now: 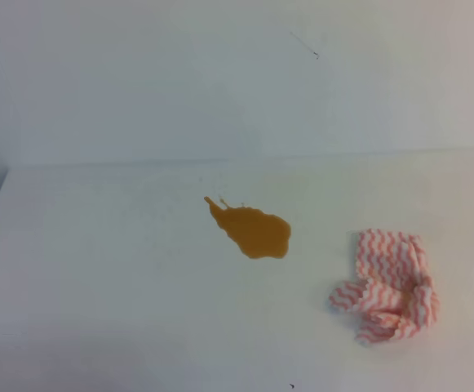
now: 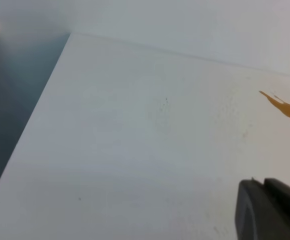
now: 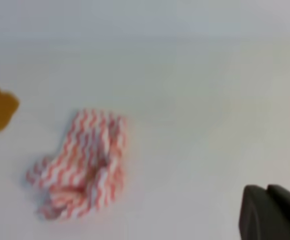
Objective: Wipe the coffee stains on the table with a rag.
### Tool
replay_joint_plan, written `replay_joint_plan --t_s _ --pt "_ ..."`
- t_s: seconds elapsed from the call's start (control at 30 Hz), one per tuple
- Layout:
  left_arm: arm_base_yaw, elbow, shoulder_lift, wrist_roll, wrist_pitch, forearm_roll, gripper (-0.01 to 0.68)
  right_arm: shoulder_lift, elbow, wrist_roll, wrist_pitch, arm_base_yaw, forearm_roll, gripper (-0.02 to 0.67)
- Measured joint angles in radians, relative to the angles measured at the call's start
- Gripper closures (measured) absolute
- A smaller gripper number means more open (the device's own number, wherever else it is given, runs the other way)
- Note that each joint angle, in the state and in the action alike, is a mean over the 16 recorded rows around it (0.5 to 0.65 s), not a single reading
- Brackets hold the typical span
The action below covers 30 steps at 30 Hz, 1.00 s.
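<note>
Amber, glossy coffee stain (image 1: 253, 230), oval with a thin tail, sits mid-surface (image 1: 106, 278); the crumpled pink-striped rag (image 1: 390, 286) lies apart to its right. Your left gripper (image 2: 269, 210) shows only a dark corner; you cannot tell its opening. Your right gripper (image 3: 272, 212) is closed, empty, clear of the rag.

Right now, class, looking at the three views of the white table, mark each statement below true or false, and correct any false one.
1. The rag lies on top of the coffee stain. False: it lies apart from it, to the right in the high view.
2. The rag is crumpled, not spread flat. True.
3. The rag has blue stripes. False: pink and white.
4. No arm shows in the high view. True.
5. The stain has a thin pointed tail. True.
6. The right gripper holds the rag. False: the rag lies untouched on the table.
</note>
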Motion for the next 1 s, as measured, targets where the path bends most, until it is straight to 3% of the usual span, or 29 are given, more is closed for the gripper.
replay_joint_plan --t_s 0.23,0.47,0.73,1.0 --pt "0.000 0.000 0.000 0.000 0.000 0.000 0.672 0.272 -0.023 -0.211 0.045 0.039 0.216 0.650" --pt "0.000 0.000 0.000 0.000 0.000 0.000 0.672 0.514 -0.063 -0.303 -0.002 0.159 0.320 0.650" --pt "0.000 0.000 0.000 0.000 0.000 0.000 0.672 0.782 -0.175 -0.270 -0.091 0.308 0.237 0.649" --pt "0.000 0.000 0.000 0.000 0.000 0.000 0.672 1.007 -0.299 -0.211 -0.140 0.358 0.126 0.643"
